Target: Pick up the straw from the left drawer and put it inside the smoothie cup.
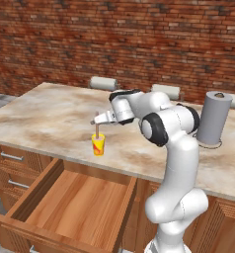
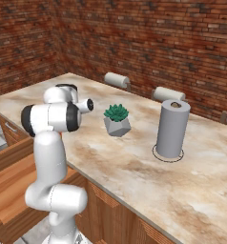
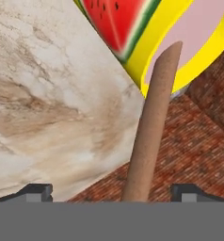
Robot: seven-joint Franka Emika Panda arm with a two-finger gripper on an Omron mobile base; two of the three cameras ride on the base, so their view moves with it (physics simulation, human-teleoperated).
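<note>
Straw (image 1: 97,129) stands in the smoothie cup (image 1: 98,145) on the marble surface (image 1: 50,113), tip in the pink top. Your fingers (image 3: 38,192) are spread wide either side of it, gripping nothing; looks released. Left drawer (image 1: 65,202) is open below. Paper towel roll (image 1: 214,117) and potted plant (image 2: 117,119) sit well apart; nothing blocks you.

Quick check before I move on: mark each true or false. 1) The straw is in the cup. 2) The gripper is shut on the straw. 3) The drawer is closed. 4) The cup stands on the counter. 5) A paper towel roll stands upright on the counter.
1) True: the straw stands in the cup.
2) False: the gripper is open, its fingertips apart on either side of the straw.
3) False: the drawer is pulled out.
4) True: it stands on the counter.
5) True: the paper towel roll is upright.
</note>
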